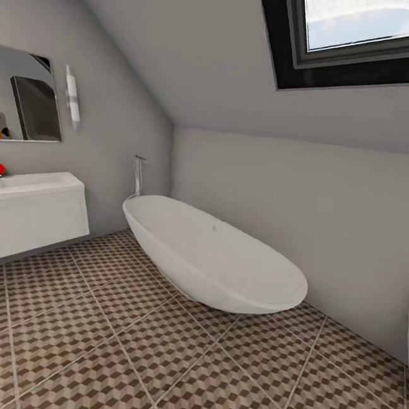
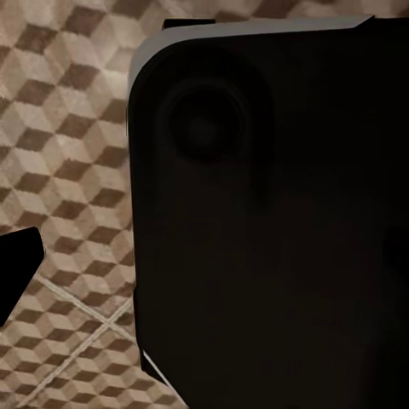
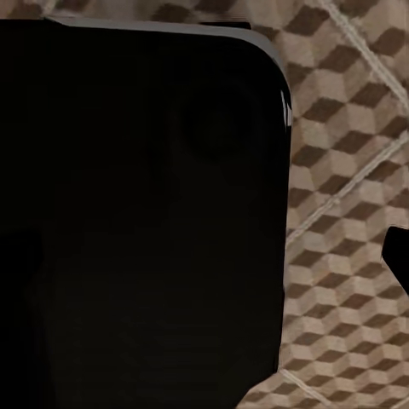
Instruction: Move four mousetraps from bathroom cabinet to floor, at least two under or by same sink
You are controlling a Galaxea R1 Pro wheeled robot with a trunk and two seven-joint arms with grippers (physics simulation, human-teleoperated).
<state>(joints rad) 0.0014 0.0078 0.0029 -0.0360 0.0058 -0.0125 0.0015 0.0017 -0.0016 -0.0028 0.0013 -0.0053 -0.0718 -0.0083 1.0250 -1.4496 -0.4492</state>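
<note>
White sink [image 1: 29, 210] hangs above cube-patterned bathroom floor [image 1: 150, 351].

From my seat the bathroom floor [image 1: 118, 347] is the big thing here: large square tiles with that brown, beige and white cube print and pale grout lines running diagonally across the head view. The oval white bathtub [image 1: 217, 257] sits straight on it, back near the corner where the two walls meet. Both wrist views catch the same cube tiles [image 2: 68, 170] and grout lines [image 3: 349, 179] beside a big dark body, and I can't spot anything small lying on them.
</note>
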